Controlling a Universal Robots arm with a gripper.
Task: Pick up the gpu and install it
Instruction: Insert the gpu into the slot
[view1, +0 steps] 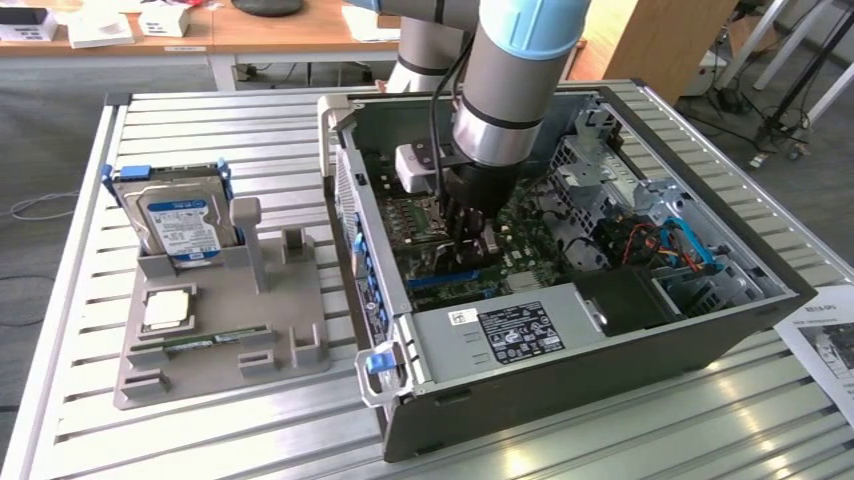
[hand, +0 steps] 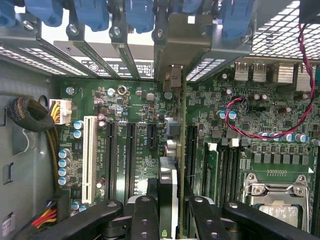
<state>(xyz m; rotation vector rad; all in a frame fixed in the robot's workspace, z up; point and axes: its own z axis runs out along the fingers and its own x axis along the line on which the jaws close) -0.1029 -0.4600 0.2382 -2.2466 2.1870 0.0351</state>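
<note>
Here, on the exterior view's left, a grey plastic holder sits on the slatted metal table, with a silver hard drive with a blue label standing upright at its far end. To the right of the holder lies the black open computer case, and the arm reaches down into it over the green motherboard.

The black two-fingered pincer is closed on the thin dark gpu. In the wrist view the card stands on edge between the fingers, running straight across the board. Its silver metal end bracket meets the rear wall of the case, below the blue plastic clips.

So the pick-up is done and the card is already inside the case, lined up with the row of long black sockets. Whether its edge is pressed fully home cannot be told, and the grip is not yet released
</note>
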